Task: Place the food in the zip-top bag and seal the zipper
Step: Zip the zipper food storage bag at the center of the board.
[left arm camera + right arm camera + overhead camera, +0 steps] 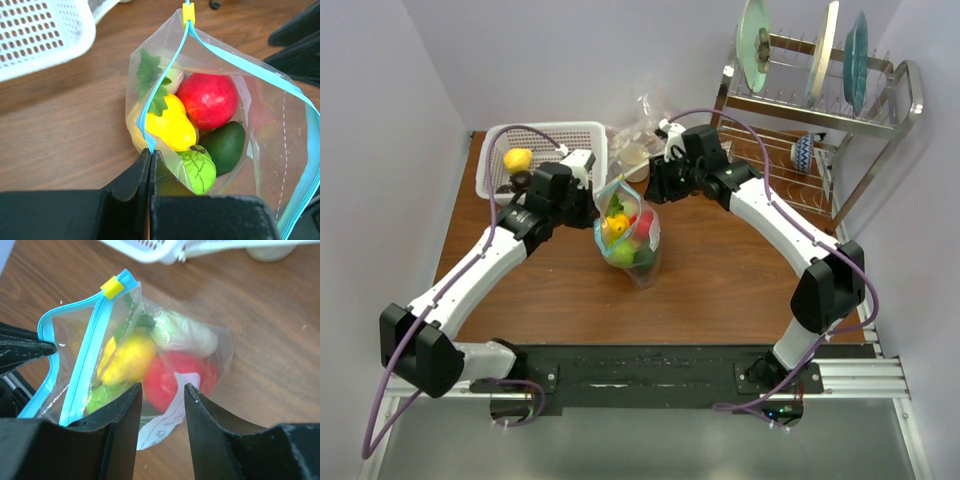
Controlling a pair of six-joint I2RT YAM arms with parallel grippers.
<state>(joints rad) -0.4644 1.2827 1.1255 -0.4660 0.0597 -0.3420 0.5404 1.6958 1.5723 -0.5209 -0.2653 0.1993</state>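
Observation:
The zip-top bag (638, 262) hangs above mid-table with its mouth open. Its food shows in the left wrist view: a red apple (207, 100), a yellow fruit (170, 125), a dark green avocado (227, 145) and a light green piece (197, 170). My left gripper (150, 152) is shut on the light-blue zipper (165, 75) at the left side of the rim. My right gripper (162, 389) hangs open just over the bag's side, the red fruit (172, 377) showing between its fingers. One yellow fruit (517, 159) sits in the basket.
A white mesh basket (585, 133) stands at the back left, close behind the left gripper. Other crumpled clear bags (640, 120) lie behind the right gripper. A metal dish rack (880, 115) with plates fills the back right corner.

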